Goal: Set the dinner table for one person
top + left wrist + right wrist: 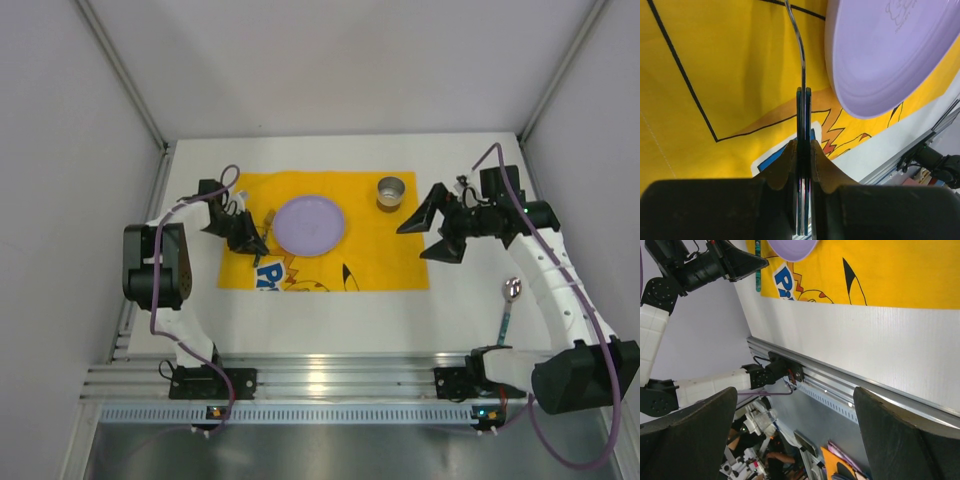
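The white dinner table (330, 310) carries a yellow printed mat (385, 255). On the mat lie a purple plate (310, 224) and a small metal cup (391, 192). My left gripper (250, 240) is at the plate's left side, shut on the dark teal handle of a metal utensil (802, 65). The utensil's stem runs along the plate's rim (880, 60) and its head is cut off in the left wrist view. My right gripper (428, 235) is wide open and empty, just right of the mat. A spoon (508, 305) with a teal handle lies on the bare table at the right.
Grey walls enclose the table on three sides. An aluminium rail (330, 378) runs along the near edge, also seen in the right wrist view (840, 385). The left arm (695, 270) and the plate's edge (792, 247) show in the right wrist view.
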